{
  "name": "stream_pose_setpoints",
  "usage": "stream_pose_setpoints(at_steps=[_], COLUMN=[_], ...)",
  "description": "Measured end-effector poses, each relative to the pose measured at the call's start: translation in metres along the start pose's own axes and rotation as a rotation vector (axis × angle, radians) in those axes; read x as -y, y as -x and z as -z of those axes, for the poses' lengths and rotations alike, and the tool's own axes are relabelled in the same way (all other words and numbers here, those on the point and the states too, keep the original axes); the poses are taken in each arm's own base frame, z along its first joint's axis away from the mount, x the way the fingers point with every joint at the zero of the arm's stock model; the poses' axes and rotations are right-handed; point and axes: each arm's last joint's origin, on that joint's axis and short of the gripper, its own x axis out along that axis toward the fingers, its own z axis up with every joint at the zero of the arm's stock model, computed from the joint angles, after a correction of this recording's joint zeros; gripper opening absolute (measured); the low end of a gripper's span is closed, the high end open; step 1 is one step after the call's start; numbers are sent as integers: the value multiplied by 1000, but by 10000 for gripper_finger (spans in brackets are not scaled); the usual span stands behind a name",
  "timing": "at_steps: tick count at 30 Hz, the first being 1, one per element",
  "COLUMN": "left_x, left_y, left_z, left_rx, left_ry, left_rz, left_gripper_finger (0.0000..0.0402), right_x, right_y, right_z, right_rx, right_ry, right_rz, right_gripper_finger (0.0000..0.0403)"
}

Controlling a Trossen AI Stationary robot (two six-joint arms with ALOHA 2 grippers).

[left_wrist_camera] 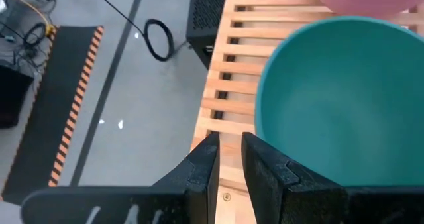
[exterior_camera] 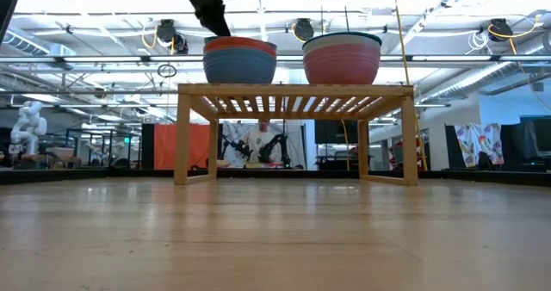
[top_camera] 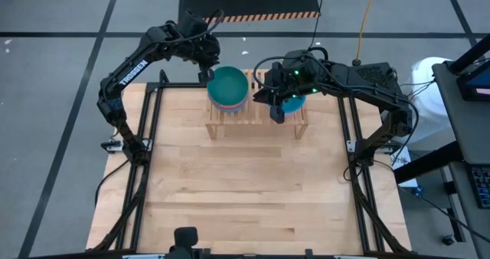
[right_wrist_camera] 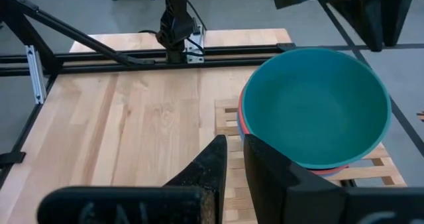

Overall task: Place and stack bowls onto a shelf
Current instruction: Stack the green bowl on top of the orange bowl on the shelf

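Note:
The light-wood shelf [top_camera: 259, 112] stands at the table's far middle and carries two stacks of bowls. The left stack has a teal bowl [top_camera: 228, 86] on top, nested in a red one and a blue one [exterior_camera: 239, 67]. The right stack has a pink bowl [exterior_camera: 341, 65] at the bottom and a blue bowl [top_camera: 295, 103] on top. My left gripper [left_wrist_camera: 229, 154] hovers just off the teal bowl's far-left rim, fingers a little apart with nothing between them. My right gripper [right_wrist_camera: 235, 159] hangs above the right stack's near-left side, also slightly open with nothing in it.
Black frame rails run along the table's left [top_camera: 149, 136] and right [top_camera: 354, 152] sides. Bare tabletop [top_camera: 245, 190] lies between the shelf and the near edge. A black box [left_wrist_camera: 209, 12] and a striped floor mat [top_camera: 249, 2] lie beyond the far edge.

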Motion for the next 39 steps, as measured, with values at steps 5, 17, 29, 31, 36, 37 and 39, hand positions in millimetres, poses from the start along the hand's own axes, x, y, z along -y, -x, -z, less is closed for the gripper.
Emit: stream_pose_setpoints(at_steps=[5,17,29,31,36,37,39], left_x=[3,7,8,9,9,9,9], left_y=[-5,-7,-24,-27,-28,-28,-28], left_z=[-2,-6,-7,-7,-7,-7,-7], left_rx=[14,48,31,25,23,23,23], left_ry=[-7,-22,-1,-1,-7,-10,-10], left_rz=[45,79,143,148,149,149,149], left_gripper_finger=[72,72,72,72,72,72,72], right_x=[0,0,0,0,0,0,0], right_y=[0,0,0,0,0,0,0], right_z=[0,2,3,4,4,4,4], right_rx=[-1,-22,-33,-41,-43,-43,-43], right_ry=[9,7,5,4,4,5,11], right_rz=[0,-2,-4,-5,-5,-5,-5], right_gripper_finger=[45,45,45,45,45,45,45])
